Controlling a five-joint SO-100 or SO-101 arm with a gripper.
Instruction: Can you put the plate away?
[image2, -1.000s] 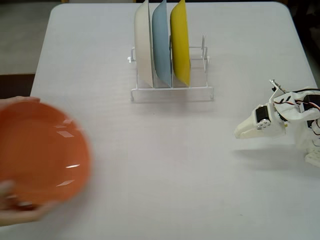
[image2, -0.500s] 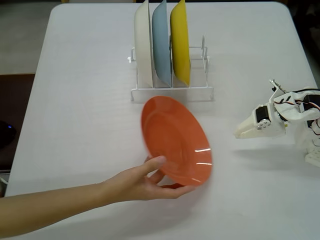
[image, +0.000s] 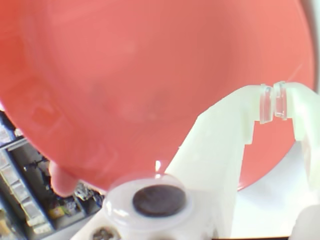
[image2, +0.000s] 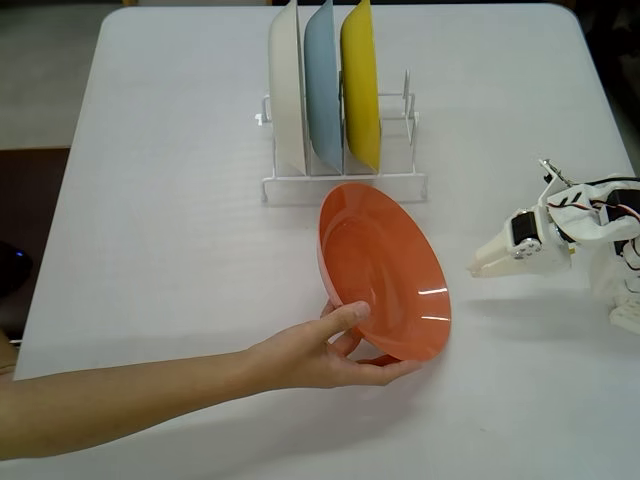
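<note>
A: Plate (image2: 385, 270), orange, is tilted up on its edge near the middle of the white table (image2: 180, 150), held by a person's hand (image2: 335, 355) that reaches in from the lower left of the fixed view.

B: Where is it against the rack?

A: Just in front of the white wire dish rack (image2: 345, 185), not in it. The rack holds a cream plate (image2: 287, 90), a light blue plate (image2: 322, 85) and a yellow plate (image2: 360, 85), all upright.

B: And the gripper?

A: The gripper (image2: 478, 266) sits low at the right, apart from the orange plate, its tip pointing at it. In the wrist view the plate (image: 150, 75) fills the picture and the fingertips (image: 267, 102) are pressed together, grasping nothing.
</note>
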